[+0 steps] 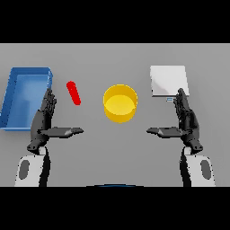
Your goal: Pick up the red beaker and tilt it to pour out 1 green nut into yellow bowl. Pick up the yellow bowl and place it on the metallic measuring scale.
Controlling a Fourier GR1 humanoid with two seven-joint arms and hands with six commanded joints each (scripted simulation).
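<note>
head view: red beaker (73, 93) stands on the grey table (112, 58) left of the yellow bowl (120, 103), apart from it. its long axis looks diagonal from this view, upper end a bit further from the bowl, lower end nearer the bowl; can't tell which end is the mouth. yellow bowl sits upright, inside looks plain yellow, no nut visible in it. metallic measuring scale (169, 80) is up and right of the bowl, near but not touching, nothing on it. blue bin (13, 96) far left of the bowl, past the beaker, interior shows only blue. left hand (45, 119) lower left of the bowl, fingers straight, thumb pointing toward the bowl side, holding nothing. right hand (185, 119) lower right of the bowl, just below the scale, same flat spread pose, holding nothing.
</note>
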